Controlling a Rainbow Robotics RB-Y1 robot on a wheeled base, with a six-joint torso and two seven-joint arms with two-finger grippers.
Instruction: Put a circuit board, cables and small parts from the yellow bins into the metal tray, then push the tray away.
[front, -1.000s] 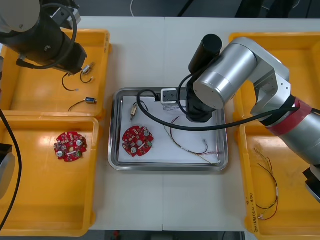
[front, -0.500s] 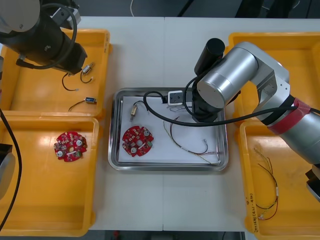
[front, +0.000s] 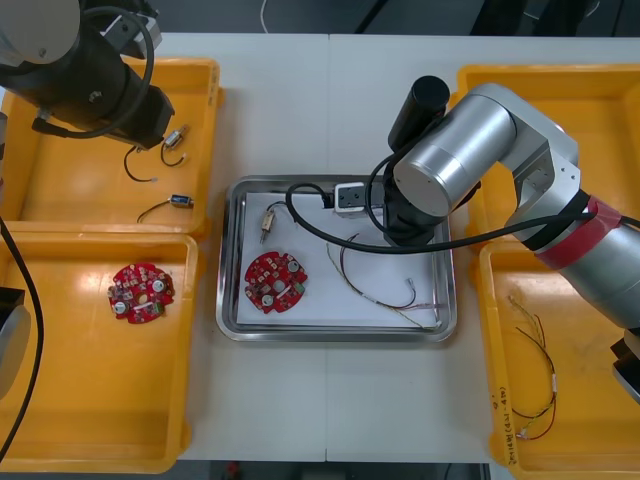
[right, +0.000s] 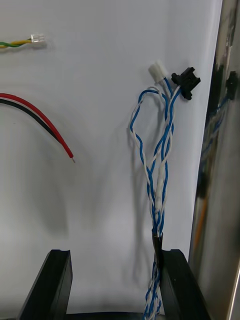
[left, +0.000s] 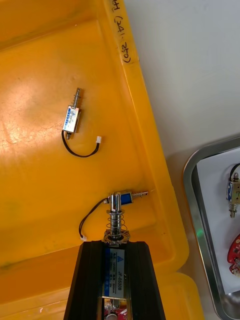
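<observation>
My right gripper (right: 115, 287) stands open low over the white floor of the metal tray (front: 335, 330). A twisted blue and white cable (right: 160, 150) lies on that floor beside the inner face of one finger (right: 177, 285), close to the tray's wall. My right arm (front: 440, 170) covers the tray's far right part. The tray also holds a red circuit board (front: 275, 282), a small metal part (front: 268, 222) and thin cables (front: 380, 290). My left gripper (left: 116, 247) is shut on a small metal part (left: 116, 227) over the far left yellow bin (front: 60, 170).
Two more small metal parts (left: 71, 117) (left: 125, 197) with black leads lie in the far left bin. A second circuit board (front: 141, 292) sits in the near left bin. Red and yellow cables (front: 530, 390) lie in the near right bin (front: 490, 300).
My right gripper has opened and let go of the blue and white cable, and the right arm has shifted slightly right. The left arm has not moved.
</observation>
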